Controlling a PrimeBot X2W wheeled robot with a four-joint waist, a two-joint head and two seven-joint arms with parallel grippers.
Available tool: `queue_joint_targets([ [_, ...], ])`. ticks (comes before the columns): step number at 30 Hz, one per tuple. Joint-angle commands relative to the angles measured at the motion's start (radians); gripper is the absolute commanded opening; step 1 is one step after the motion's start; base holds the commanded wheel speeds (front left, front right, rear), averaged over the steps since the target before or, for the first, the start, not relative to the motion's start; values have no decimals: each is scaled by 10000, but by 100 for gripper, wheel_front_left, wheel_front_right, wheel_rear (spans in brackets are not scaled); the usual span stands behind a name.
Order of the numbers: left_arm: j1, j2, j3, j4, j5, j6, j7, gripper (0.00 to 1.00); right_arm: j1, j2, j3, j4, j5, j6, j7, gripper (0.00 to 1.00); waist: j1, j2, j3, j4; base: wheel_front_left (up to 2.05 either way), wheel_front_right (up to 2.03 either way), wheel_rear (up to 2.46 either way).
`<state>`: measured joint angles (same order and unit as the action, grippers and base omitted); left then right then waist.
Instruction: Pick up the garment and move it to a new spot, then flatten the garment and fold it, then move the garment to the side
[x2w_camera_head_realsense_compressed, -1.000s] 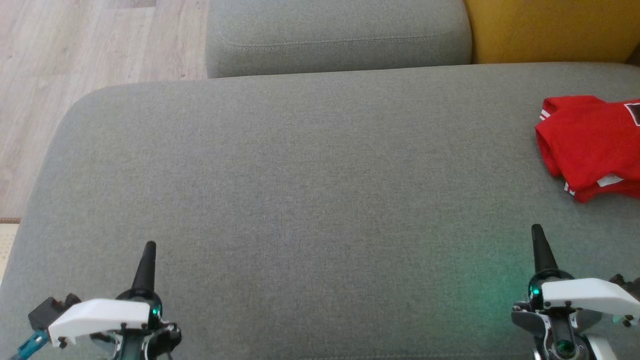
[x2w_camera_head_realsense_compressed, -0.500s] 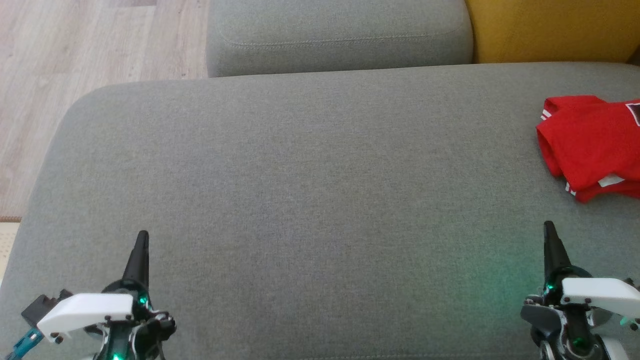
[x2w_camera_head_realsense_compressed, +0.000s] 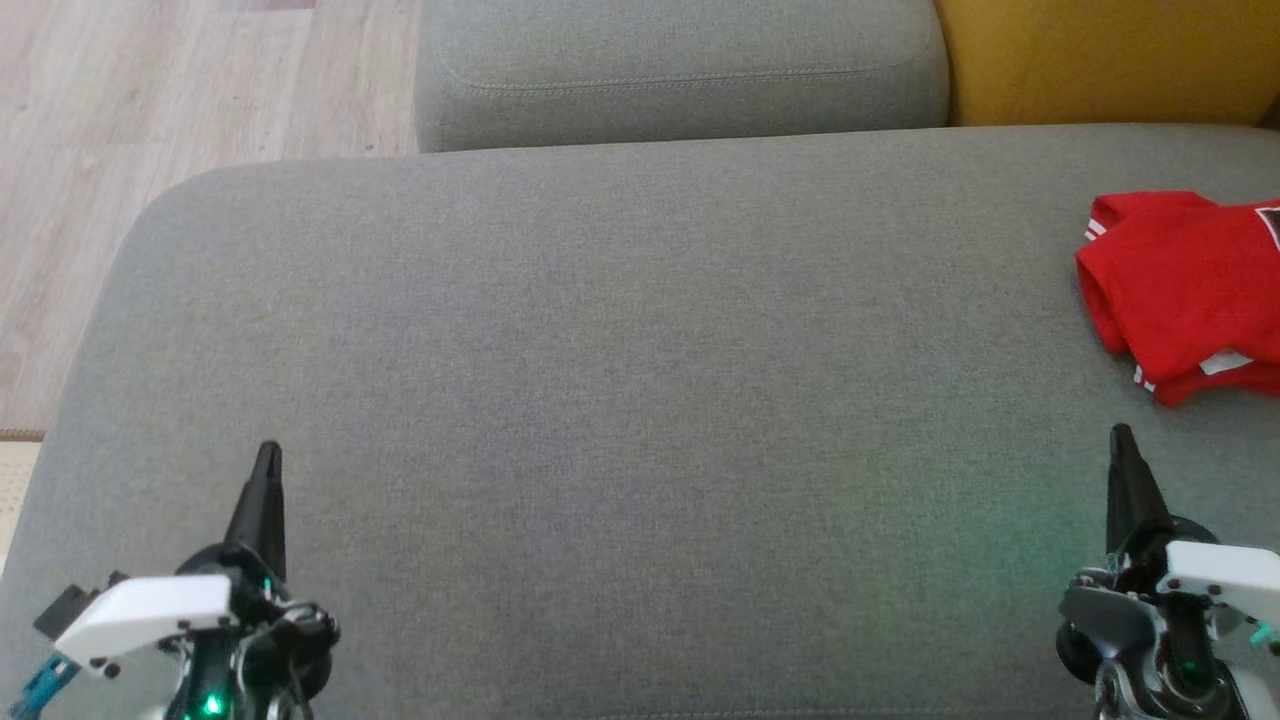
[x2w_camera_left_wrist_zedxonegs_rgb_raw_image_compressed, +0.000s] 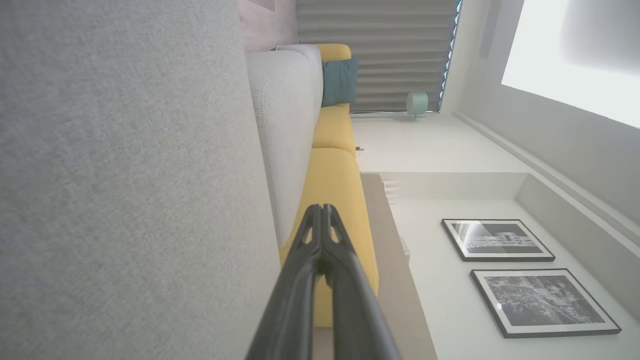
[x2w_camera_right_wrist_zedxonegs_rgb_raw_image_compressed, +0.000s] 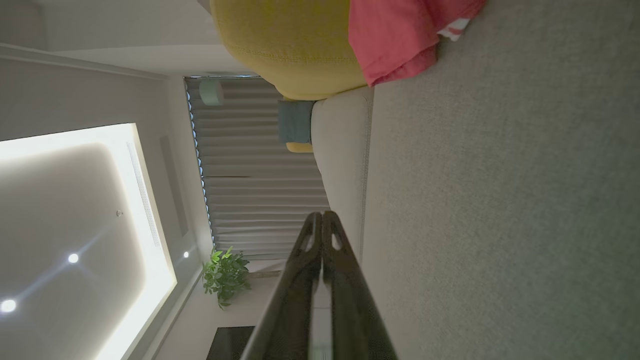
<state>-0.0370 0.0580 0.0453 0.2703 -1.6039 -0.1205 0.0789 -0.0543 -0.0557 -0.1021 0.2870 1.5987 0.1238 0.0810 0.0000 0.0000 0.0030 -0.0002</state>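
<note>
Grey sofa seat (x2w_camera_head_realsense_compressed: 640, 350), yellow cushion (x2w_camera_head_realsense_compressed: 1100, 60), pale wood floor (x2w_camera_head_realsense_compressed: 150, 150), two framed pictures (x2w_camera_left_wrist_zedxonegs_rgb_raw_image_compressed: 497, 240), grey curtains (x2w_camera_right_wrist_zedxonegs_rgb_raw_image_compressed: 250, 190)

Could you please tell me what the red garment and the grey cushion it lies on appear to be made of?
The red garment looks like soft knit jersey, perhaps cotton, with a matte finish: it lies in limp folded layers with white trim. The grey cushion looks like woven upholstery fabric, matte, with a fine flecked weave; the fibre cannot be told.

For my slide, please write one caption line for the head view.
Red garment lies at the right of the grey cushion; left end effector and right end effector, both shut, apart from it.
</note>
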Motion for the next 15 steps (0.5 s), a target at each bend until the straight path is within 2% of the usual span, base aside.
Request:
queue_joint_targets([
  [1, -675, 134, 382, -265, -239, -94, 94, 0, -510, -134, 155, -430, 261, 69, 101, 0, 0, 0, 1, 1, 0, 0, 0],
  [15, -689, 101, 439, -261, -251, -102, 147, 0, -516, -104, 100, -434, 279, 69, 148, 0, 0, 0, 1, 2, 0, 0, 0],
])
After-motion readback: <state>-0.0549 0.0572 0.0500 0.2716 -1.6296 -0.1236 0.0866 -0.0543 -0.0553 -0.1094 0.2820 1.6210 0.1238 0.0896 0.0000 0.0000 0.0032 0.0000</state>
